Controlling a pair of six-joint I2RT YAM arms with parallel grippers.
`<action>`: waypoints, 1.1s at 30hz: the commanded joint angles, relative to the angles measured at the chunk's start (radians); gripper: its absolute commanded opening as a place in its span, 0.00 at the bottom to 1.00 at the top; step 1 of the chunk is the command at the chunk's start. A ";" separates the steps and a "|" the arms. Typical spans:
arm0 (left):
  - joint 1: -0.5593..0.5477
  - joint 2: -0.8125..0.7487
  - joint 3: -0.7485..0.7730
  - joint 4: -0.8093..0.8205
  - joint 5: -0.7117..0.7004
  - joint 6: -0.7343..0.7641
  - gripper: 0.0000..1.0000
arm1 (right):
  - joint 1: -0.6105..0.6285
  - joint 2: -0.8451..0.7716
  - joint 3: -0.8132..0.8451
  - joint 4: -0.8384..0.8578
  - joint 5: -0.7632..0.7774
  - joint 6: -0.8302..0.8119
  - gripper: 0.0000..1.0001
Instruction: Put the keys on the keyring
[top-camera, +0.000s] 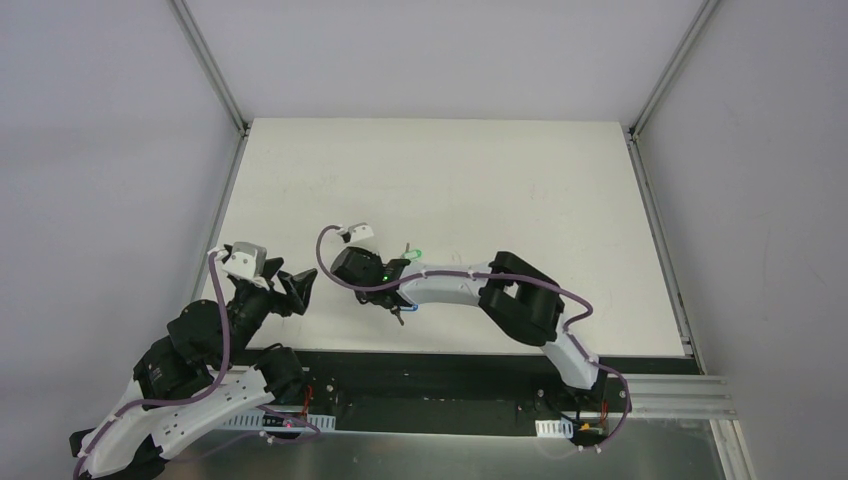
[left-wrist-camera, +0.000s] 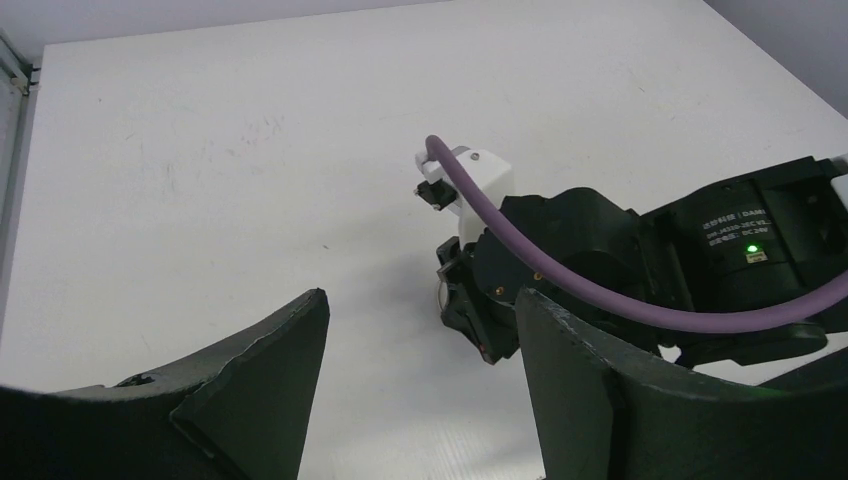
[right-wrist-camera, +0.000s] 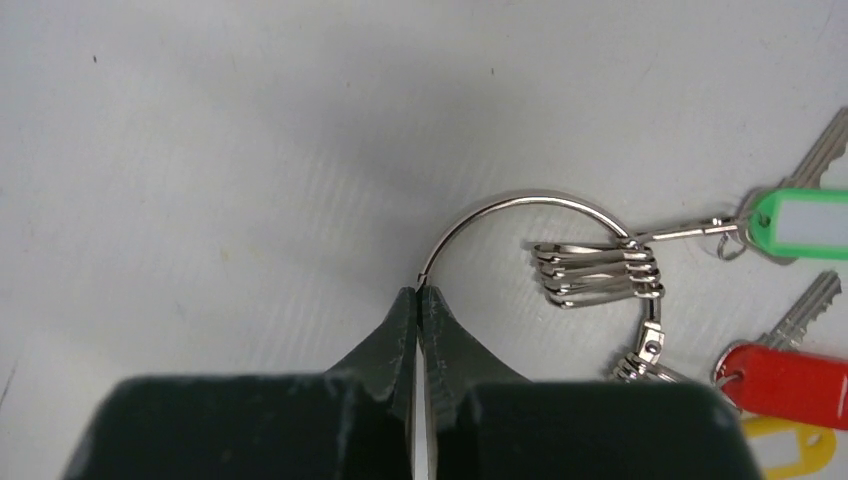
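My right gripper (right-wrist-camera: 418, 292) is shut on the silver keyring (right-wrist-camera: 530, 200) at its split end, low over the table. Several silver clips (right-wrist-camera: 598, 272) hang on the ring. The green-headed key (right-wrist-camera: 800, 222) is joined to the ring by one clip and lies at the right; it also shows in the top view (top-camera: 413, 256). The black-headed key is out of view. My left gripper (left-wrist-camera: 420, 300) is open and empty, just left of the right gripper (top-camera: 385, 300), its fingers (top-camera: 298, 288) pointing toward it.
A red-headed key (right-wrist-camera: 785, 380) and a yellow-headed one (right-wrist-camera: 790, 450) lie at the lower right of the ring. The white table (top-camera: 500, 180) has metal rails along its left and right edges. The right arm's purple cable (left-wrist-camera: 600, 290) crosses the left wrist view.
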 joint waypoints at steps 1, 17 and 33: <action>0.009 -0.018 -0.010 0.034 -0.027 0.006 0.68 | 0.007 -0.126 -0.079 -0.006 -0.052 0.000 0.00; 0.009 -0.017 -0.011 0.034 -0.019 0.005 0.67 | -0.010 -0.648 -0.371 0.217 -0.135 0.065 0.00; 0.008 0.006 -0.008 0.034 -0.018 0.006 0.67 | -0.074 -0.693 -0.674 0.277 -0.173 0.246 0.29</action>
